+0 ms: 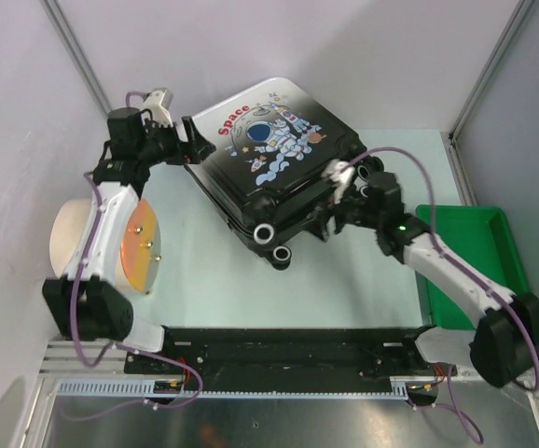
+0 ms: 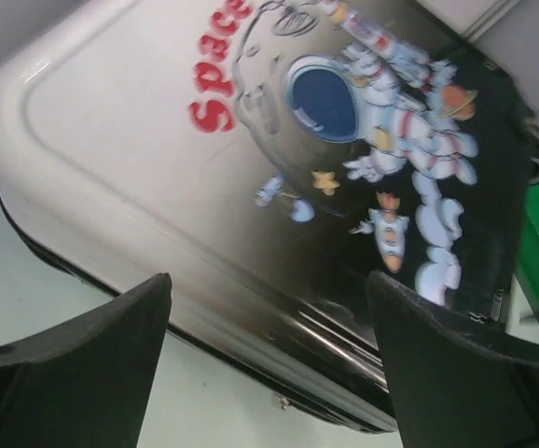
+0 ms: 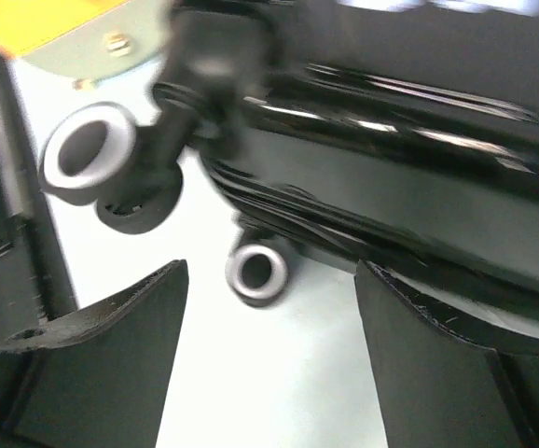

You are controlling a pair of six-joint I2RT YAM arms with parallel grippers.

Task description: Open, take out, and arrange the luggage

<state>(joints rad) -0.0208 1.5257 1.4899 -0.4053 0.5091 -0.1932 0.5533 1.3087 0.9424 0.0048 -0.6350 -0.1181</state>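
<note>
Left tool (image 1: 187, 142), spread and empty, sits at the white far-left edge of the closed luggage (image 1: 269, 163), which lies flat and skewed mid-worktop (image 1: 251, 289), while the right tool (image 1: 337, 193), likewise spread, faces its black wheeled near-right edge, equally close.

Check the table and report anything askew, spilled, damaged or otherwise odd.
The luggage lies print-up and shut, skewed diagonally to the edges of the table, with its wheels toward the near side. The beige cylinder at the left seems to lie on its side, orange face toward the middle. Nothing looks spilled or damaged.
</note>
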